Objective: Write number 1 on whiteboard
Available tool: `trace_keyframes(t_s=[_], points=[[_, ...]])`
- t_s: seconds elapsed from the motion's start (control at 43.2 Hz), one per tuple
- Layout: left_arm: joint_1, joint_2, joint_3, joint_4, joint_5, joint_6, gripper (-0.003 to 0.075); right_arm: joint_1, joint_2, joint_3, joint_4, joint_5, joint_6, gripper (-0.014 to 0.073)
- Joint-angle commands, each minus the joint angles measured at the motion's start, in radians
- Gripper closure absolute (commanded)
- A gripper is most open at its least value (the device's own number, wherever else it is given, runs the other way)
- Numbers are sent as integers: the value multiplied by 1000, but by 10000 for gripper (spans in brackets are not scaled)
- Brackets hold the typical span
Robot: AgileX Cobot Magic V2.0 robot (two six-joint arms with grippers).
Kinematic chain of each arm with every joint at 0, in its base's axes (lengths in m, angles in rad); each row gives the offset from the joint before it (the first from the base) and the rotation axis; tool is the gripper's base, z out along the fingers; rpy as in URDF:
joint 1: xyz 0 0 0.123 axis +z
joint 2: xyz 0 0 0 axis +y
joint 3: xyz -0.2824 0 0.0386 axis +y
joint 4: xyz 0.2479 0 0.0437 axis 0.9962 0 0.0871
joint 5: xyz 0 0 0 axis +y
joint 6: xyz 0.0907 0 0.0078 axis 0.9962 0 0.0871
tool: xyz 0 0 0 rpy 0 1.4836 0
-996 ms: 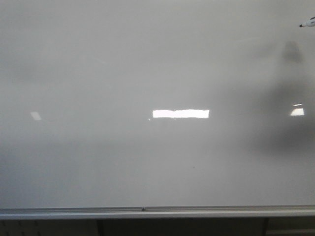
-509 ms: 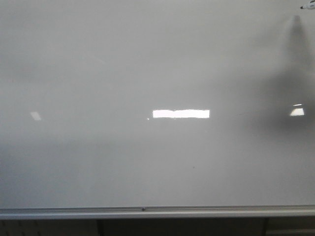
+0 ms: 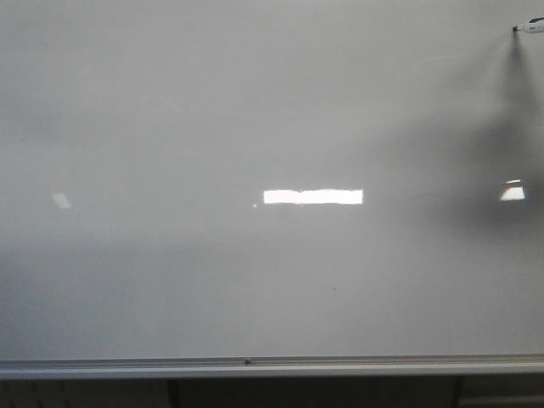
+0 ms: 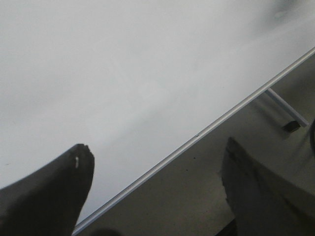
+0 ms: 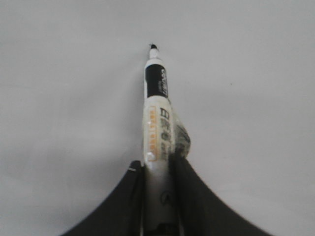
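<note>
Gripping the marker (image 5: 157, 128) in our right end effector (image 5: 156, 196), we touch its tip to the whiteboard (image 3: 212, 280); our left end effector (image 4: 157, 196) gapes empty.

- marker (image 3: 532, 27) tip back down from the top edge, now touching the whiteboard (image 3: 255, 280) at top right
- its shadow (image 3: 513, 76) meets the tip
</note>
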Motion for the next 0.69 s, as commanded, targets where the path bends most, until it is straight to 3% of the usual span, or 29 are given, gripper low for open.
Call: trace_keyframes(t_s=[0.0,0.417,0.672], points=[[3,-13,-25,-25,-61,-9,195,-1,-19,-35,11,-40,-6,560],[3,-13,-25,-25,-51,-9,195,-1,65,-35,11,281,-6,560],[3,-13,-25,-27,-49,-9,195,-1,-81,-51,11,355,-7,560]])
